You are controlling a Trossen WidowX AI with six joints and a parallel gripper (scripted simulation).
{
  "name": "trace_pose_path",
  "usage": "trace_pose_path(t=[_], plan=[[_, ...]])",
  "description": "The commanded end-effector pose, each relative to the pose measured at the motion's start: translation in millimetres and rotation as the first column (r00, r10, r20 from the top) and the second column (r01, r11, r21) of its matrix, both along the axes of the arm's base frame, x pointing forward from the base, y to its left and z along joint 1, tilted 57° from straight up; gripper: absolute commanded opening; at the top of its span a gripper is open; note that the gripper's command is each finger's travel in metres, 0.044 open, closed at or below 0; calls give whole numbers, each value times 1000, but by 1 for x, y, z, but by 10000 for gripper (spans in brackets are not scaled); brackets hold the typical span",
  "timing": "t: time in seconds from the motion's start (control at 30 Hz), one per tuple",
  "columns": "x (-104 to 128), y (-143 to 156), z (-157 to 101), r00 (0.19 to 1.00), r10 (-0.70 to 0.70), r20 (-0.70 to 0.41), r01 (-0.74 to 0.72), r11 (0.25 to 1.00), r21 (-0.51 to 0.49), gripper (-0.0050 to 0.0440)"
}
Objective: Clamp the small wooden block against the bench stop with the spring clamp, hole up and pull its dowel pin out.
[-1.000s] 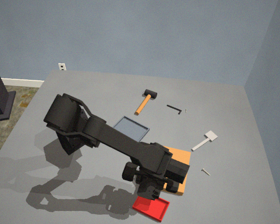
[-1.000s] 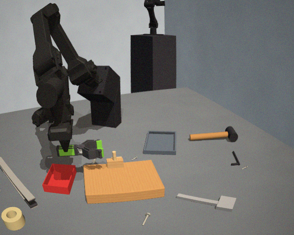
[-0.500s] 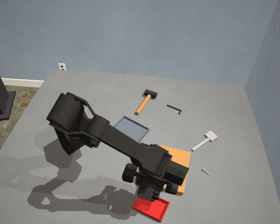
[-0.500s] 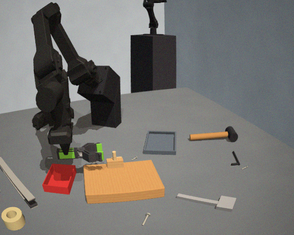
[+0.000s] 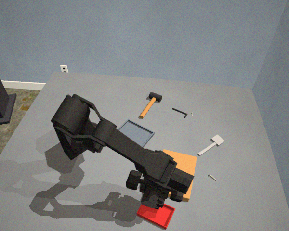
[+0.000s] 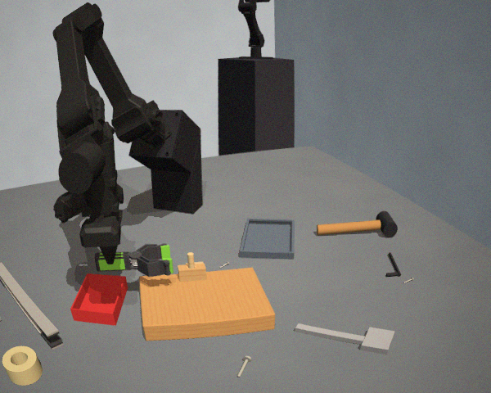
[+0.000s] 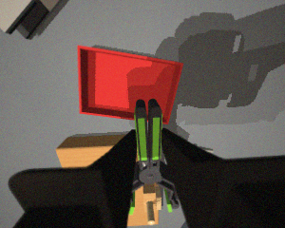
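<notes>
My gripper (image 6: 110,260) (image 7: 148,133) is shut on the handles of the green and black spring clamp (image 6: 152,259) (image 7: 150,176), which is held level above the table. Its green-padded jaws are spread and point towards the small wooden block (image 6: 191,273); in the exterior view they are just left of it, apart from it. The dowel pin (image 6: 190,259) (image 7: 151,213) stands upright in the block, at the back edge of the wooden board (image 5: 183,161) (image 6: 203,300) (image 7: 95,157). The bench stop cannot be told apart clearly. The arm hides clamp and block in the top view.
A red tray (image 5: 162,215) (image 6: 94,316) (image 7: 109,81) lies left of the board. A grey tray (image 5: 137,133) (image 6: 267,238), mallet (image 5: 147,107) (image 6: 349,227), hex key (image 5: 179,111) (image 6: 394,265), pale paddle-shaped tool (image 5: 217,140) (image 6: 377,339), tape roll (image 6: 22,370) and screws lie around.
</notes>
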State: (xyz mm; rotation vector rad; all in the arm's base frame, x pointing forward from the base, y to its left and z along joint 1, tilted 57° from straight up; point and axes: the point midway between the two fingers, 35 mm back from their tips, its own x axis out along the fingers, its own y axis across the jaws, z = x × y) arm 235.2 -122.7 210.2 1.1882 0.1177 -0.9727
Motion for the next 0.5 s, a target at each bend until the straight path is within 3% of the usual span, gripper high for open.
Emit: trace_pose_path(t=[0.0, 0.47], plan=[[2, -1, -3, 1000, 6, -6, -6, 1000, 2, 0], [6, -8, -8, 1000, 5, -2, -5, 1000, 0, 0]])
